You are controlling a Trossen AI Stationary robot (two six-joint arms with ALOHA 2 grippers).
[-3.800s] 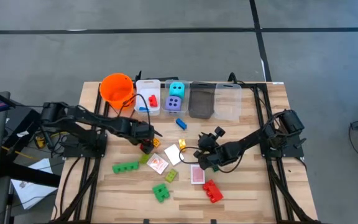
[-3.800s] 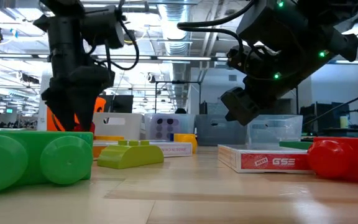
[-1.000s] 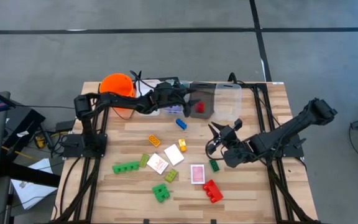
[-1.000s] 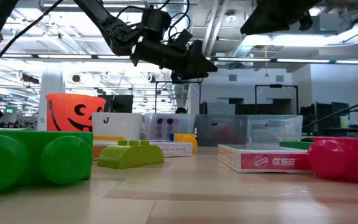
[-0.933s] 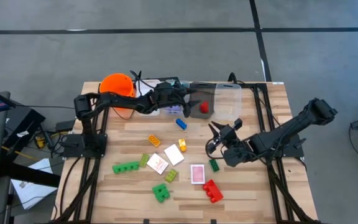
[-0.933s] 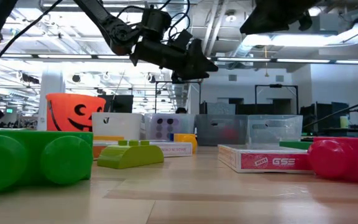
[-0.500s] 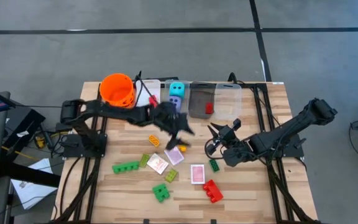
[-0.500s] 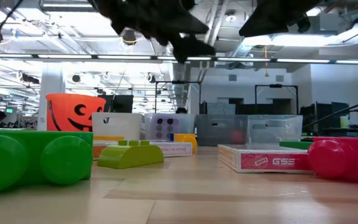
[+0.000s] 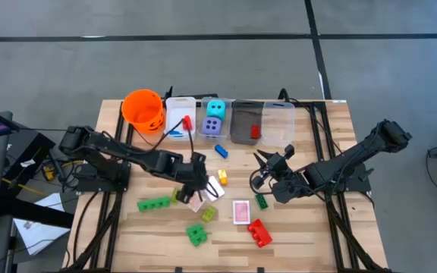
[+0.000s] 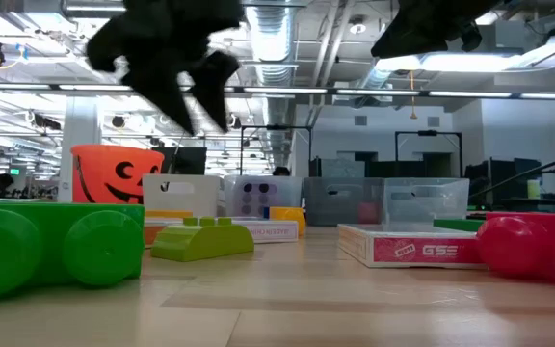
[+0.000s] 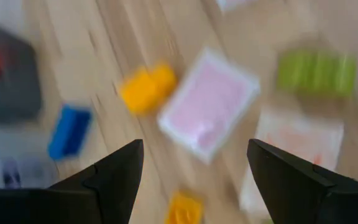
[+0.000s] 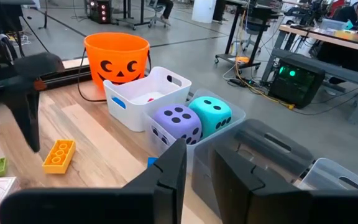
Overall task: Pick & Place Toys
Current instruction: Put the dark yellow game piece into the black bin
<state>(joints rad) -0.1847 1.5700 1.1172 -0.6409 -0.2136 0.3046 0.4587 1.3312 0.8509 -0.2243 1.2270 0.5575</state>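
Toys lie scattered over the middle and near part of the table [image 9: 309, 235], with some already sorted into the row of containers along the far edge. A bucket [image 9: 143, 108] stands at the far left of that row; beside it a white bin [image 9: 179, 121] holds a red brick [image 9: 187, 122], the next bin holds a cyan die [image 9: 216, 108] and a purple die [image 9: 212, 127], a dark bin [image 9: 246, 123] holds another small red piece [image 9: 254, 131], and a clear bin [image 9: 279, 123] ends the row on the right. A blue brick [image 9: 221, 150] lies just in front of the dice bin. Toward the near edge lie a long green brick [image 9: 152, 203], a green brick [image 9: 197, 234], a lime brick [image 9: 208, 214], a red brick [image 9: 260, 233], a dark green brick [image 9: 262, 201] and a pink card [image 9: 240, 211]. The left gripper [image 9: 197, 184] hangs above the table's middle, over a cluster of cards and a yellow brick [image 9: 221, 179]; its fingers stand apart and hold nothing, as the left wrist view confirms. The right gripper [image 9: 264, 166] is raised right of centre, near the dark green brick, its fingers close together with nothing between them.
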